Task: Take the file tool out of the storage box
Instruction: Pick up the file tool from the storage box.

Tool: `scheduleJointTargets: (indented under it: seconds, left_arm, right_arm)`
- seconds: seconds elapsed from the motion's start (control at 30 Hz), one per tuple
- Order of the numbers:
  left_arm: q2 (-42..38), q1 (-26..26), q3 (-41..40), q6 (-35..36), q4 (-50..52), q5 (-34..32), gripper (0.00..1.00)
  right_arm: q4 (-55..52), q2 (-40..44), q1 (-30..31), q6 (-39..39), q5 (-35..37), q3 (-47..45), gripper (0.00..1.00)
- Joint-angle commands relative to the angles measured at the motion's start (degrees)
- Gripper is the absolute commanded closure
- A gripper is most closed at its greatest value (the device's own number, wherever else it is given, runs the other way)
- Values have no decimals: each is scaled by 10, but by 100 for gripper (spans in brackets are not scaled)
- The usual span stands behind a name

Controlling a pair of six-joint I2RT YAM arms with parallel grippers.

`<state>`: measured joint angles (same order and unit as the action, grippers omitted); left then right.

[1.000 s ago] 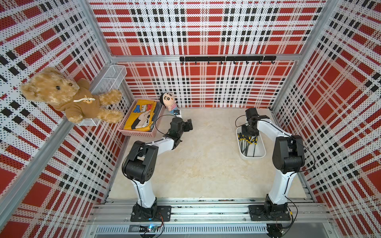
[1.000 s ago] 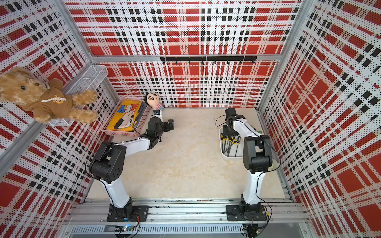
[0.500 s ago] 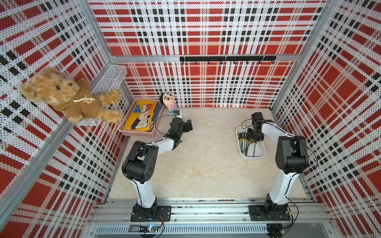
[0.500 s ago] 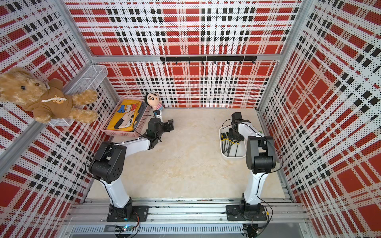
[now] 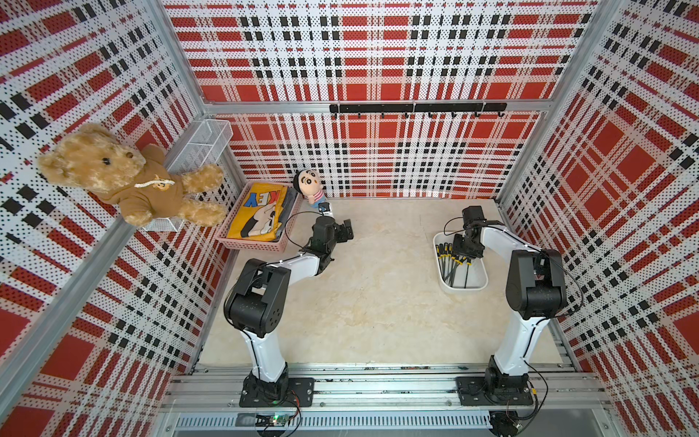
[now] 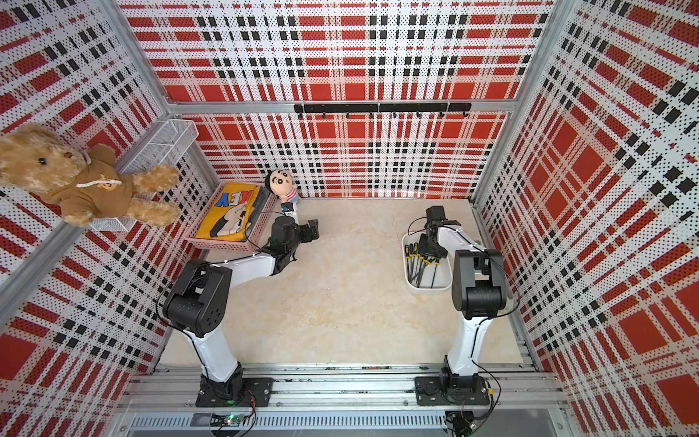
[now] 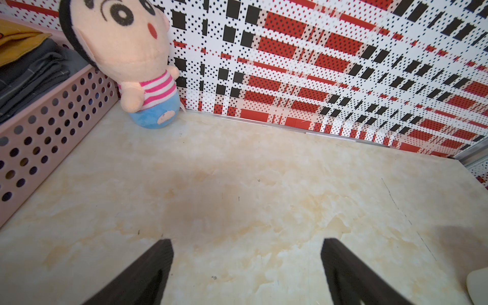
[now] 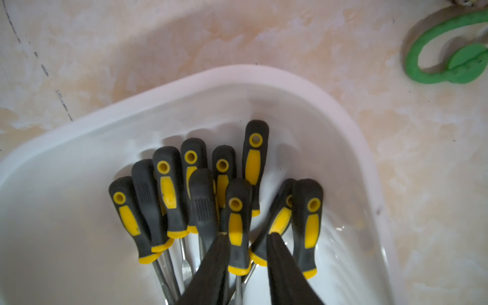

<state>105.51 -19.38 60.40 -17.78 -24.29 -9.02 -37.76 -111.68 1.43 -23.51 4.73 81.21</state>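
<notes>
Right gripper (image 8: 247, 236): its 2 dark jaws are standing a little apart, astride 1 handle. I am seeing a slit of space on 1 side, so I am judging that it is not yet clamping anything.
White storage box (image 5: 463, 290): this plain white plastic tub with rounded corners is sitting on the beige marbled tabletop (image 5: 378, 302), close beside the right arm.
File tools (image 8: 169, 190): about 10 slim metal files with black-and-yellow rubber handles are all lying inside the tub. Their handles are bunching and overlapping at the end nearer the back wall.
Chosen file (image 8: 235, 224): it is lying on top of the heap, between the jaws.
Left gripper (image 7: 247, 264): it is hanging wide open and empty above bare tabletop, near the pink perforated basket (image 7: 52, 124).
Risk, 2 at once: a neighbour handle is leaning close to the chosen one, so the closing jaws may be pinching both.
Risk, slipping: the jaws are sitting near the handle's lower end, so the file may be tipping and sliding out during the lift.
Risk, tub: a long shaft catching under the others may be dragging the light tub along.
Change, right arm: compared with 1 second ago, the wrist is now standing further along the tub, toward the robot's base and over the handles.
Change, rest: the tub, the files and the left arm are staying where they were.
</notes>
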Motion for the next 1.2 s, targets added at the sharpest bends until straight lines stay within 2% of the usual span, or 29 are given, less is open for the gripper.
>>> scheduleJointTargets:
  seconds: [0.0, 0.67, 0.9, 1.0, 1.17]
  left_arm:
    - [-4, -4, 4, 2, -1, 1, 6]
    - [-11, -4, -7, 6, -1, -8, 6]
    - [-11, -4, -8, 8, -1, -9, 6]
    - [-11, -3, -7, 7, -2, -10, 6]
    - [-17, -2, -4, 9, 1, -14, 5]
  right_arm:
    - [10, -16, 2, -5, -3, 2, 66]
    - [1, -46, 9, -9, 7, -6, 65]
    - [9, -27, 9, -14, 5, -7, 88]
    - [4, -9, 10, -10, -1, 8, 92]
    - [-27, 26, 30, 11, 8, 68, 94]
